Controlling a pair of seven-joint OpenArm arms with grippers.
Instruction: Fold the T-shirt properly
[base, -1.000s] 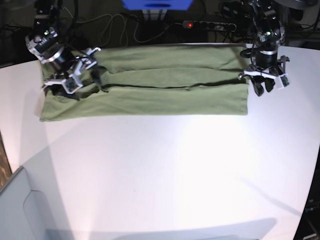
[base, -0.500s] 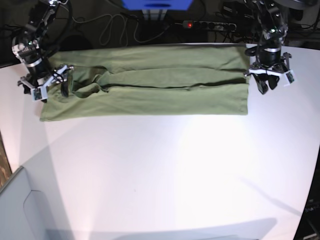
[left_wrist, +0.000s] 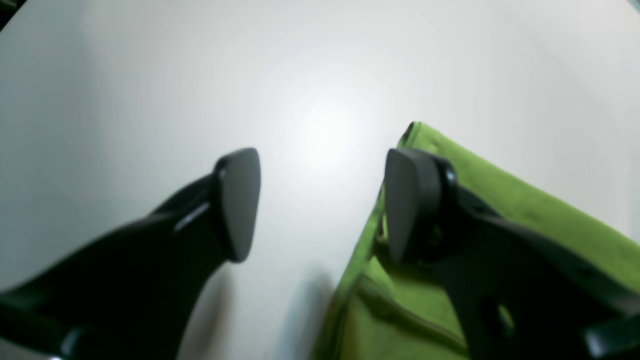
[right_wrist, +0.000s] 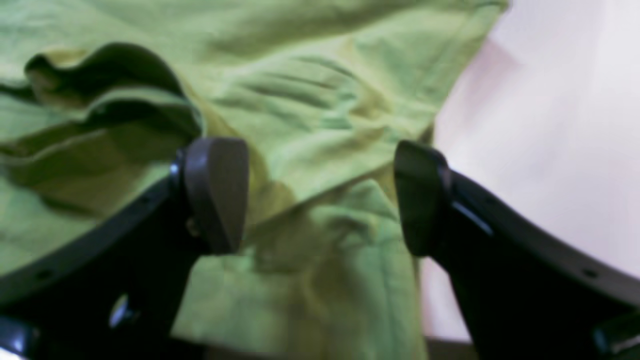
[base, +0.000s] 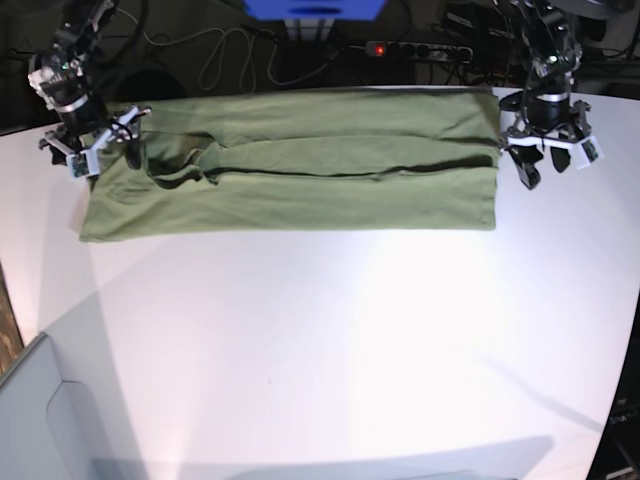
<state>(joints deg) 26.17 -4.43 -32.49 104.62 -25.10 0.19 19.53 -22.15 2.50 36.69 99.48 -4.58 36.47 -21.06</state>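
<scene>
The olive-green T-shirt (base: 300, 170) lies folded into a long strip across the back of the white table (base: 350, 350). My left gripper (base: 543, 172) hangs open just off the strip's right end. In the left wrist view the left gripper (left_wrist: 320, 205) shows bare table between its fingers, and one pad (left_wrist: 405, 205) hovers over the T-shirt's edge (left_wrist: 505, 200). My right gripper (base: 105, 160) is open above the strip's left end. The right wrist view has the right gripper (right_wrist: 317, 197) spread over the T-shirt's rumpled layers (right_wrist: 310, 100), holding nothing.
A power strip (base: 420, 50) with a red light, cables and a blue object (base: 315, 8) sit behind the table's back edge. A grey bin (base: 40, 420) stands at the front left corner.
The left gripper opened wide and drew slightly back from the shirt's right end. The right gripper moved from the sleeve area out to the shirt's left end, staying open.
</scene>
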